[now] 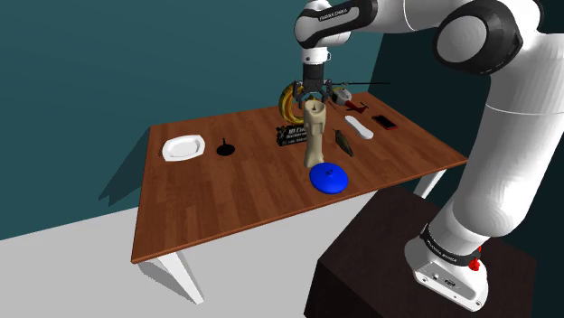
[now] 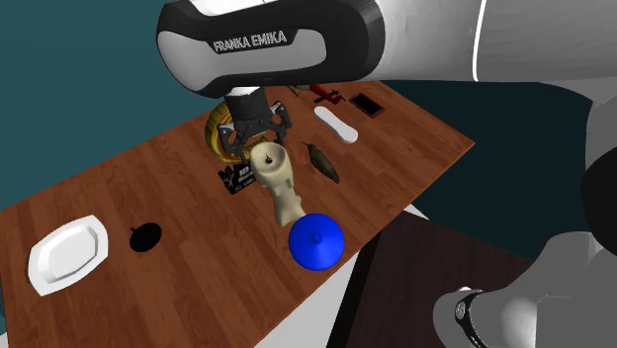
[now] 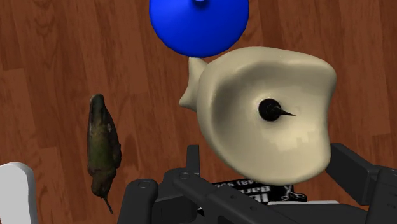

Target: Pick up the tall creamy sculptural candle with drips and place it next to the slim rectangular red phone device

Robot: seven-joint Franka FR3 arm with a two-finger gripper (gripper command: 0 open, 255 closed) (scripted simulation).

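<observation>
The tall cream candle (image 1: 314, 135) stands upright on the wooden table (image 1: 226, 199), near the middle of its front half. Its wide top with a black wick (image 3: 272, 110) sits between my black fingers (image 3: 192, 159). My gripper (image 1: 315, 98) hangs straight over the candle (image 2: 280, 183), open, with the fingers standing apart on either side of the candle's top (image 3: 264, 108). Whether the pads touch it I cannot tell. The slim red phone (image 1: 384, 122) lies flat at the table's far corner, at the shoulder view's right, also seen as a red phone (image 2: 368, 104) beyond the gripper (image 2: 259, 140).
A blue round lid (image 1: 328, 177) lies just in front of the candle. A dark green pod (image 1: 343, 141), a white oblong (image 1: 359, 126) and a red tool (image 1: 354, 108) lie between candle and phone. A black printed box (image 1: 291, 135), golden crescent (image 1: 289, 101), white plate (image 1: 183, 147).
</observation>
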